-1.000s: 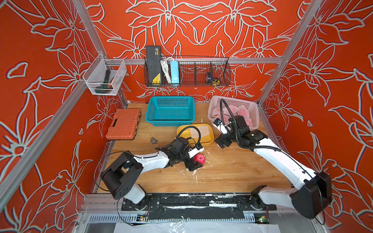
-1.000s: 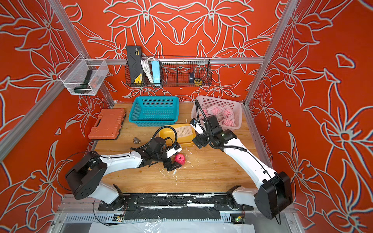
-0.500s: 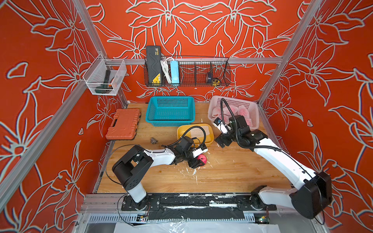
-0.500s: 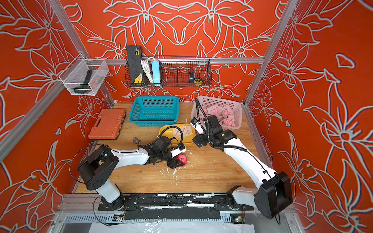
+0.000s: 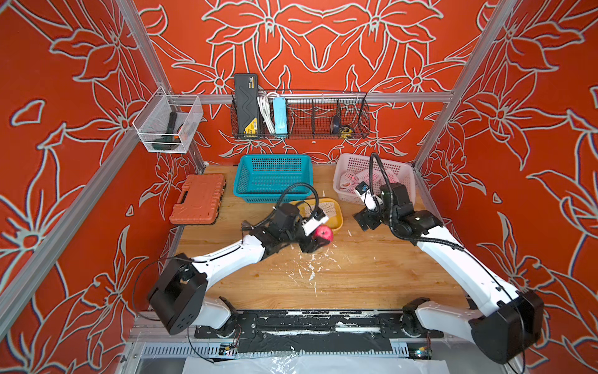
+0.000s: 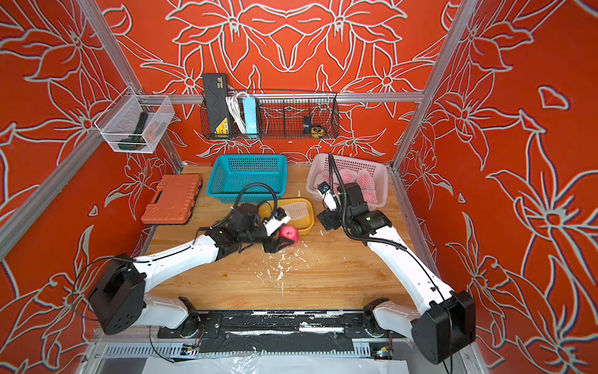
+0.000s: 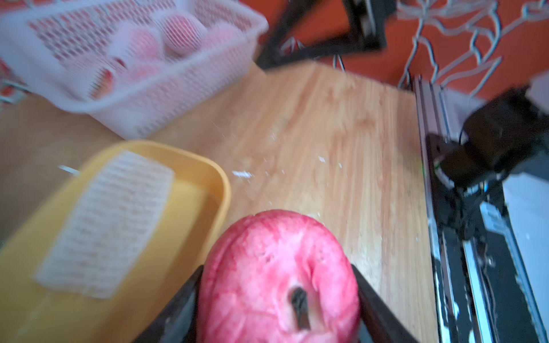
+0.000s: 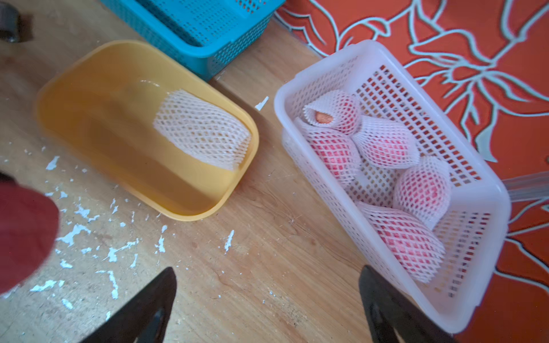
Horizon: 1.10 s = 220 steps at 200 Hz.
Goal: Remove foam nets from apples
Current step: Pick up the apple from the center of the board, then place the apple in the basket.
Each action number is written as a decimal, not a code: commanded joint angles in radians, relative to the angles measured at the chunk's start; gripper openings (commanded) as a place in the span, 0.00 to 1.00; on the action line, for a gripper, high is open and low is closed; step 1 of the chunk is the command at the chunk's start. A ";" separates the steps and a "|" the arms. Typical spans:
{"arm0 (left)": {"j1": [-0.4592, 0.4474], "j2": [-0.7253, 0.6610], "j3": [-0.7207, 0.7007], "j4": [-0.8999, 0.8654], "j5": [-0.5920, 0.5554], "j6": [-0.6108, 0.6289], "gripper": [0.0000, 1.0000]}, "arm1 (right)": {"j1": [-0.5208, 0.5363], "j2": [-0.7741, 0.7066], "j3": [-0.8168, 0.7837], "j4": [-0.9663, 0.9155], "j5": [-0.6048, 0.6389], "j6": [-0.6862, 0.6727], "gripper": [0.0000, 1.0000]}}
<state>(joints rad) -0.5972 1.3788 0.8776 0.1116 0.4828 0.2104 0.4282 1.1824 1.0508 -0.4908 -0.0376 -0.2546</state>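
One bare apple sits gripped by the left end effector — stem hollow toward its wrist; right end effector gapes, empty.

The table was pale matt wood with visible grain, the yellow tray smooth glossy plastic, the white basket and teal basket perforated plastic, the foam net soft white open mesh, and the bare apple smooth-skinned and mottled.
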 commanded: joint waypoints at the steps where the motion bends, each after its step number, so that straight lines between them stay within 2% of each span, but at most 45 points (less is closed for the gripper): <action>1: 0.111 0.016 0.079 0.049 -0.075 -0.088 0.41 | -0.002 -0.010 -0.018 0.009 0.021 0.021 0.96; 34: 0.226 0.191 0.289 0.059 -0.211 -0.121 0.40 | -0.002 0.009 -0.028 0.007 0.004 0.040 0.96; 53: 0.269 0.327 0.415 0.059 -0.245 -0.137 0.40 | -0.003 0.024 -0.029 0.016 0.008 0.048 0.96; 87: 0.284 0.589 0.648 -0.017 -0.286 -0.111 0.40 | -0.005 0.073 -0.005 0.027 0.021 0.060 0.95; 111: 0.287 0.724 0.750 -0.047 -0.305 -0.115 0.41 | -0.012 0.111 0.021 0.034 0.038 0.062 0.96; 154: 0.289 0.835 0.816 -0.086 -0.358 -0.099 0.43 | -0.047 0.168 0.063 0.056 0.045 0.095 0.95; 187: 0.291 0.911 0.911 -0.189 -0.397 -0.086 0.47 | -0.064 0.219 0.089 0.062 0.030 0.109 0.96; 220: 0.297 0.972 1.002 -0.279 -0.391 -0.090 0.55 | -0.089 0.265 0.117 0.063 0.049 0.106 0.96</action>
<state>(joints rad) -0.3073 2.3066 1.8256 -0.0757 0.1051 0.1143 0.3588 1.4193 1.1275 -0.4393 -0.0002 -0.1638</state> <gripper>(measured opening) 0.618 0.954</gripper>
